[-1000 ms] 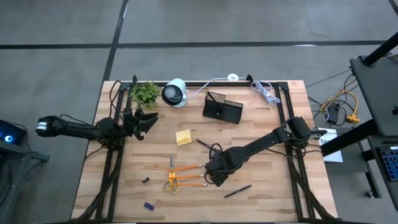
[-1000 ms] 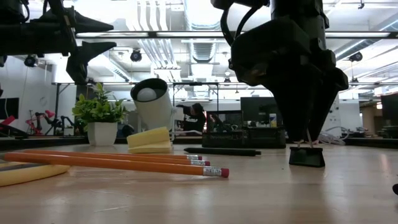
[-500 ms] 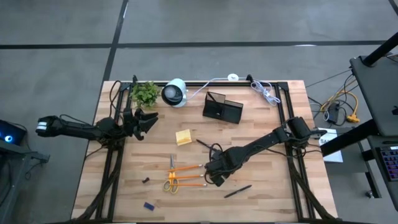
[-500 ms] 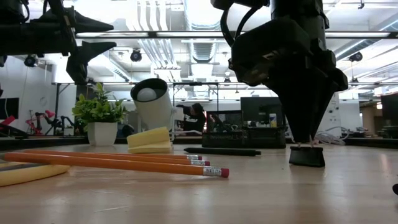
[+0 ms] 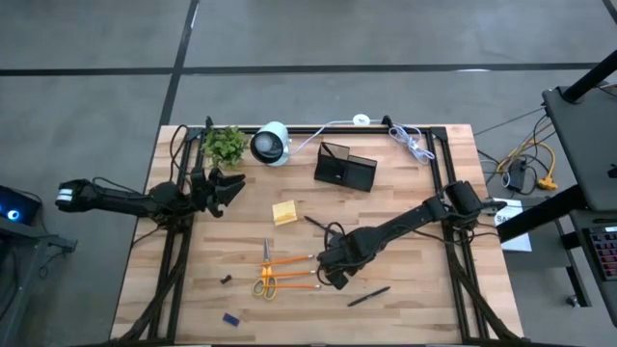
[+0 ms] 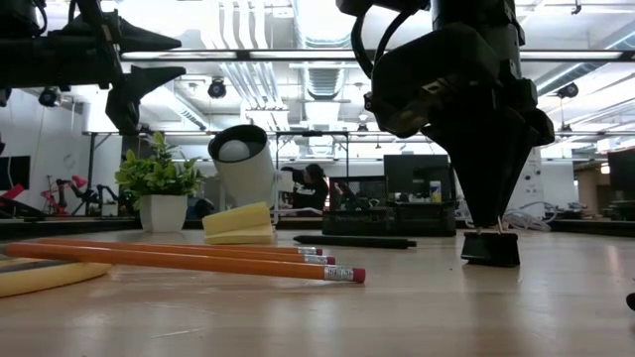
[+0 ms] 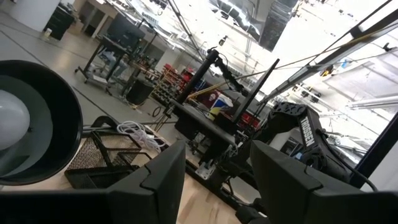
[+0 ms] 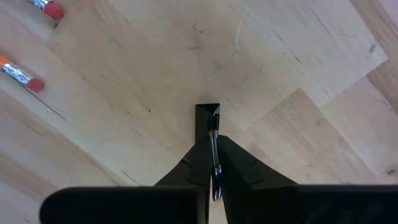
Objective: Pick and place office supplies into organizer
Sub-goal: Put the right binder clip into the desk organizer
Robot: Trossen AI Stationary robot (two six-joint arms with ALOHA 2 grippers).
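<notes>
My right gripper [image 5: 333, 276] points down in the table's middle, shut on a small black binder clip [image 6: 490, 249], just right of the two orange pencils [image 5: 292, 273] and the yellow-handled scissors [image 5: 265, 276]. A yellow sticky pad [image 5: 284, 212], a black pen [image 5: 368, 296], another dark clip [image 5: 225, 280] and a blue piece [image 5: 230, 319] lie flat on the wood. The black organizer [image 5: 344, 168] stands at the far middle. My left gripper [image 5: 228, 188] hovers open, raised over the far left. My right gripper pinches the clip's upright wire handles [image 8: 213, 140] between its two fingers, at their free ends. The fingers [image 6: 483, 188] come from above, pointing down. The clip's black body [image 8: 207, 114] stands under them with its base on the table.
A potted plant [image 5: 225, 145] and a white round lamp-like device [image 5: 271, 143] stand at the far left. A white cable [image 5: 412, 143] lies at the far right. Bare wood lies to the right of the clip and along the near edge.
My right gripper has shut its fingers onto the clip's wire handles, staying in place. The clip stays on the table.
</notes>
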